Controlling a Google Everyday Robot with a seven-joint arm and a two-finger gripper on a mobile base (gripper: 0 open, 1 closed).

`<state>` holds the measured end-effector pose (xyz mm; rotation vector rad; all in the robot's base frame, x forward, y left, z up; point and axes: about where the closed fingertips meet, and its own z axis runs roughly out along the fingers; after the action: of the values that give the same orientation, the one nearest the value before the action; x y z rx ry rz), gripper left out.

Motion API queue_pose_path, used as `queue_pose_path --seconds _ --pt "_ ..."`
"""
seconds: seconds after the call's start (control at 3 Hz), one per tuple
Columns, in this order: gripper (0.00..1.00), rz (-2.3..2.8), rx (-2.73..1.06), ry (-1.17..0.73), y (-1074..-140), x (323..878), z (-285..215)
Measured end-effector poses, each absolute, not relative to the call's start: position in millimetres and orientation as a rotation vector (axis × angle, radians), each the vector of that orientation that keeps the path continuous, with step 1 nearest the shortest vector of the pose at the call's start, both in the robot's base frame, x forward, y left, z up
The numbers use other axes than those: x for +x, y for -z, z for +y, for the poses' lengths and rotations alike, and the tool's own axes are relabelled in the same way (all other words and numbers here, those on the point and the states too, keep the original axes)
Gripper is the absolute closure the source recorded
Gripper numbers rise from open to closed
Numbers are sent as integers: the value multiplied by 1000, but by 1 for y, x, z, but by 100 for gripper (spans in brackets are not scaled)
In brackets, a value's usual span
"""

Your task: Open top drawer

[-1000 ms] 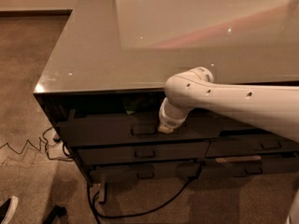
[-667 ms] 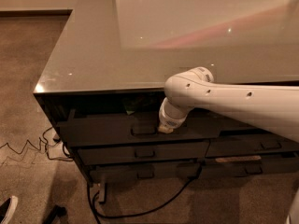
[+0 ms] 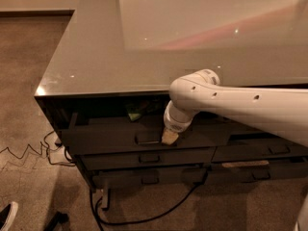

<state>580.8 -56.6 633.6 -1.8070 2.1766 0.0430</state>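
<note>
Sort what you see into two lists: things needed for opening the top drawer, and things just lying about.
Belongs to the job: top drawer, its bar handle, gripper right beside that handle.
Just lying about: green item inside the drawer, floor cables, shoe, lower drawers.

The room is dim and warm-toned. Brightest is a broad pale glare on the glossy desk top, filling the upper right of the frame, with a pinkish streak and pinpoint sparkles in it. My white arm catches light from above and greys along its underside. Below the desk's edge everything sinks into shadow. The top drawer is almost black, and my gripper, lower centre beside the drawer's handle, shows as one tan spot. The carpet at left is dully, evenly lit.
</note>
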Motion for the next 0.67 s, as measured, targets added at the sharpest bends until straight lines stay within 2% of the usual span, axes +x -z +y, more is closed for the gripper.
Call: queue_pose_path --seconds 0.33,0.67 --pt "0 2162 -1834 -28 -626 567 -58" --pt "0 2165 -1851 -28 -619 557 -62"
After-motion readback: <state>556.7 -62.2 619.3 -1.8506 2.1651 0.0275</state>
